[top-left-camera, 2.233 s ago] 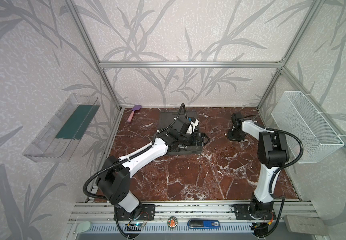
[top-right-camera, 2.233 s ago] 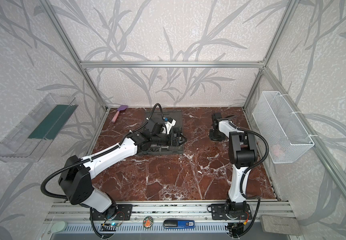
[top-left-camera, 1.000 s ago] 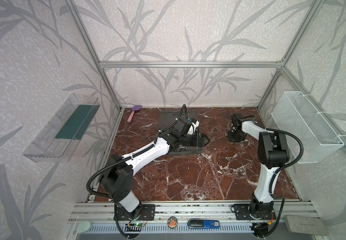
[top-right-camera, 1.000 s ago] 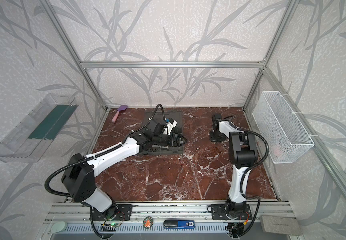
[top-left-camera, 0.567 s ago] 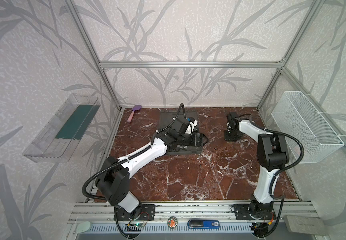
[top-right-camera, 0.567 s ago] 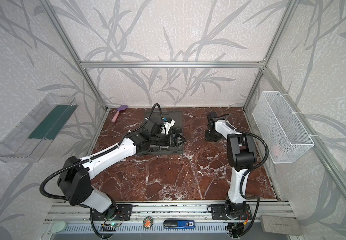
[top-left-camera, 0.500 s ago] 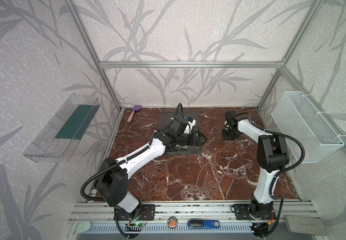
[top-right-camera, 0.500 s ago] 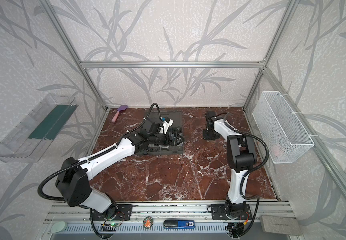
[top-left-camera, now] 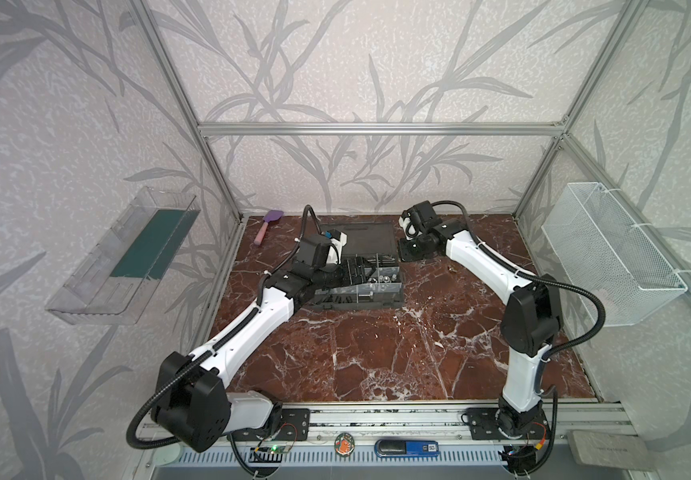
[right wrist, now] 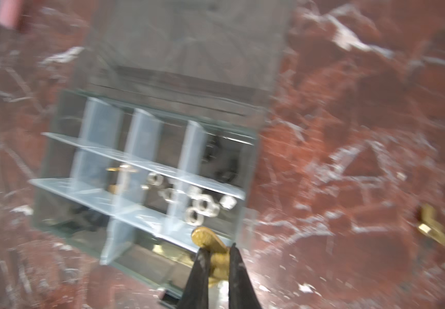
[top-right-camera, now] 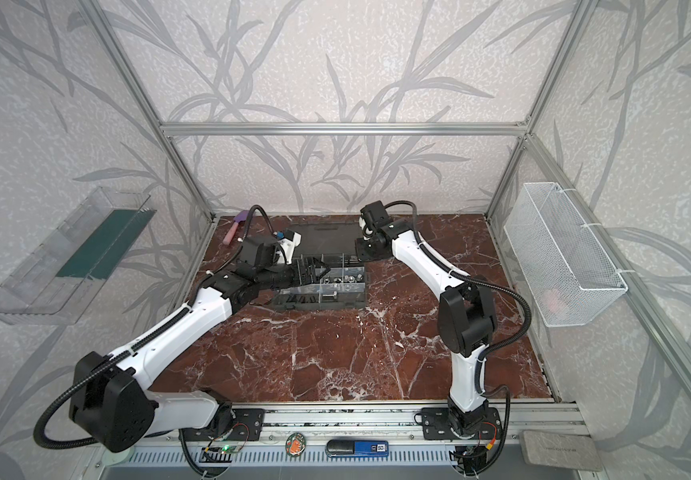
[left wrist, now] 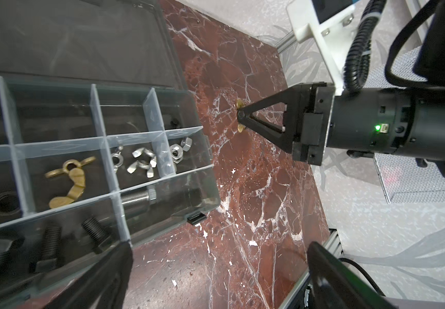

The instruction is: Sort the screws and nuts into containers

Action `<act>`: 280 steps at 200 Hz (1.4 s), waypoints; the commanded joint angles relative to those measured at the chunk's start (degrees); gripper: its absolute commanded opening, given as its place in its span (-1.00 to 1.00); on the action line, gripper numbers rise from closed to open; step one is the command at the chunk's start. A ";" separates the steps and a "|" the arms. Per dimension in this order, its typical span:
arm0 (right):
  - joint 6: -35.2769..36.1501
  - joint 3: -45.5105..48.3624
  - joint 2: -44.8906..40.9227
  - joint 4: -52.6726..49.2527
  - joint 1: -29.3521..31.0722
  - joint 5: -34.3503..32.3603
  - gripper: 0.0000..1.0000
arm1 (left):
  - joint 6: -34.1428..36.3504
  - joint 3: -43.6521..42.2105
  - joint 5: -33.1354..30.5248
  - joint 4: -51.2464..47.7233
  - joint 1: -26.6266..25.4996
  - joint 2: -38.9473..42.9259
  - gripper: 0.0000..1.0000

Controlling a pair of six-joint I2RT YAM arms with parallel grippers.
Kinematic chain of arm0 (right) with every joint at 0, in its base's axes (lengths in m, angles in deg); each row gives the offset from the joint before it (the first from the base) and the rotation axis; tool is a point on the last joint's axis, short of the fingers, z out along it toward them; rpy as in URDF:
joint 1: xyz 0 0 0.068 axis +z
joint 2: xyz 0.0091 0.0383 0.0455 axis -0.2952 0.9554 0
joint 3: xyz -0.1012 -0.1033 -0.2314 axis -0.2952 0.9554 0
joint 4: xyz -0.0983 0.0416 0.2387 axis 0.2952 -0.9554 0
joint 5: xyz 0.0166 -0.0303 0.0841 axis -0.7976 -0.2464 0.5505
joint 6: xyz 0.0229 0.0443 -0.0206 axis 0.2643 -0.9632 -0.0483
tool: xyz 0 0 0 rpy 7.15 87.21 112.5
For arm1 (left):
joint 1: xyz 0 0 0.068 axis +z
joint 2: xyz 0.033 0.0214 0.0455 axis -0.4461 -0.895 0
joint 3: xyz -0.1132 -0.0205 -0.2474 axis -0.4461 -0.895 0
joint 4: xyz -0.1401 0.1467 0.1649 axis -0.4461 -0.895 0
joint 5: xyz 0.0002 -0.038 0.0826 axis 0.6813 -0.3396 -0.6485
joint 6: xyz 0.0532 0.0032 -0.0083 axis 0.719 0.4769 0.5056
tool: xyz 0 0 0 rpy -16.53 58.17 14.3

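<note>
The dark grey organizer case (top-left-camera: 356, 305) (top-right-camera: 323, 306) lies open at the back middle. In the left wrist view its containers (left wrist: 103, 166) hold brass wing nuts (left wrist: 69, 182), silver wing nuts (left wrist: 141, 163), hex nuts (left wrist: 178, 152) and black screws (left wrist: 50, 240). My right gripper (right wrist: 217, 247) (left wrist: 241, 115) (top-left-camera: 412, 249) is shut on a brass wing nut (right wrist: 205, 236), just off the case's right side above the marble. Another brass wing nut (right wrist: 430, 224) (top-left-camera: 452, 269) lies on the marble further right. My left gripper (top-left-camera: 360, 268) (left wrist: 216, 267) hangs open and empty over the case.
The case's lid (top-left-camera: 368, 241) lies flat behind it. A purple-headed brush (top-left-camera: 269, 224) lies at the back left corner. A white wire basket (top-left-camera: 609, 253) hangs on the right wall, and a clear tray with a green base (top-left-camera: 128, 257) on the left wall.
My right gripper has swung left from the back right of the table toward the case, carrying the brass wing nut. The left arm has shifted clearly to the left over the case.
</note>
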 commanded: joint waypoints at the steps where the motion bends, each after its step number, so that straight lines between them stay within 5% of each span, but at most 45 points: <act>1: -2.23 -4.28 4.00 0.07 3.57 2.06 -0.87 | 0.05 -1.83 -0.48 -1.72 1.35 3.33 0.99; 69: -3.69 -18.76 17.45 -3.73 10.90 3.43 -0.86 | 0.41 -7.21 -0.42 -3.86 5.87 10.09 0.99; 138: -3.09 -29.29 25.98 -10.55 12.48 3.67 -0.52 | 0.47 -7.88 0.79 -3.40 7.72 10.52 0.99; 223: -0.72 -27.02 18.75 -11.92 10.46 0.03 -0.43 | -0.12 -7.56 1.18 -2.73 7.90 10.53 0.99; 280: -0.11 -8.88 4.66 -5.44 3.34 -2.55 -0.39 | -2.07 -7.25 3.03 0.54 7.01 8.77 0.99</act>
